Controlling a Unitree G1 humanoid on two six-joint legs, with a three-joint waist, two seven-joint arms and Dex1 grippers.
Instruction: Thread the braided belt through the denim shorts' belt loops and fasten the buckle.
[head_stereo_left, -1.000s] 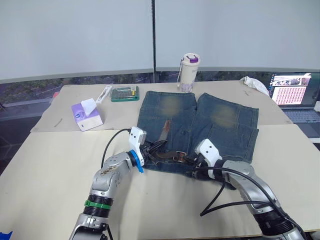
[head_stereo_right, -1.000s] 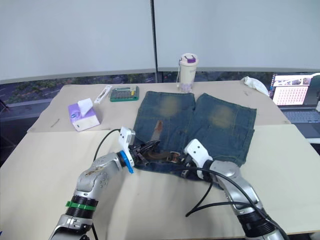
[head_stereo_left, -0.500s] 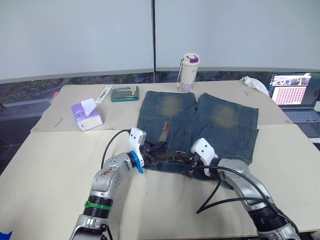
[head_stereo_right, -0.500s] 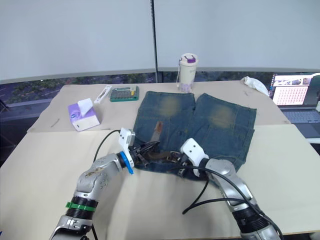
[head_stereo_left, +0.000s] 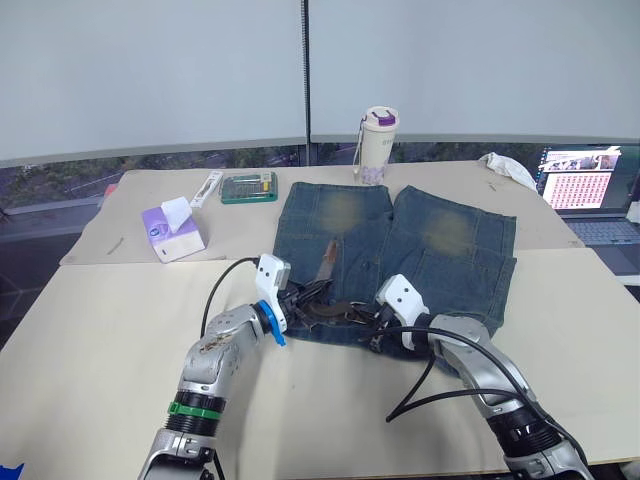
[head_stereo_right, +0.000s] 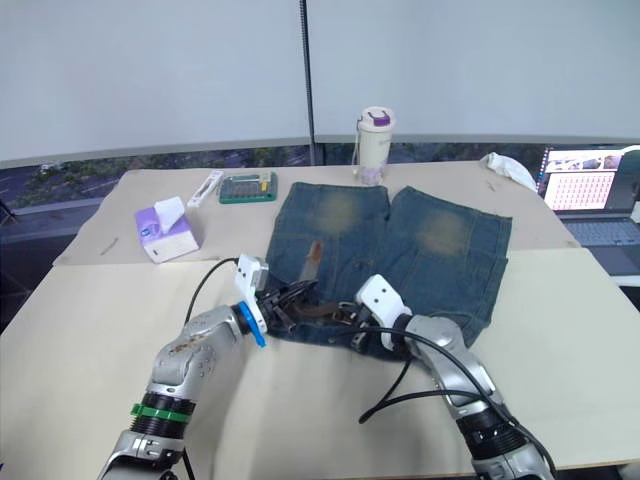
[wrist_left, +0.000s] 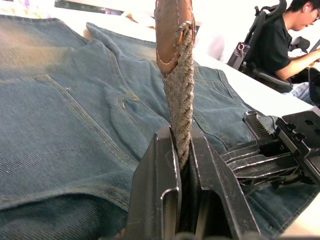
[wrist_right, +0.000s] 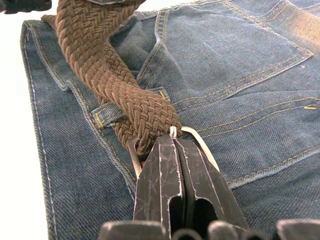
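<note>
The braided belt (wrist_right: 107, 80) runs along the denim shorts' (head_stereo_left: 440, 240) waistband on the beige table (head_stereo_left: 100, 330), left gripper (wrist_left: 183, 150) clamped on the strap, right gripper (wrist_right: 172, 150) pinching the buckle (wrist_right: 200, 142).

left arm (head_stereo_left: 215, 360): silver-grey metal segments, scuffed with rusty brown marks; a green ring and a black band circled the forearm.
left wrist: a blue collar sat behind a white rectangular block; a black cable looped from it back along the arm.
right arm (head_stereo_left: 480, 365): smooth silver-grey shell, with a black ribbed band lower down.
right wrist: a white angular block; thick black cables (head_stereo_left: 420, 395) curved out beside the arm.
left gripper (wrist_left: 182, 165): two flat black fingers, glossy, with rectangular recesses near the base.
right gripper (wrist_right: 172, 145): two black fingers tapering to a point, their faces scratched and worn.
</note>
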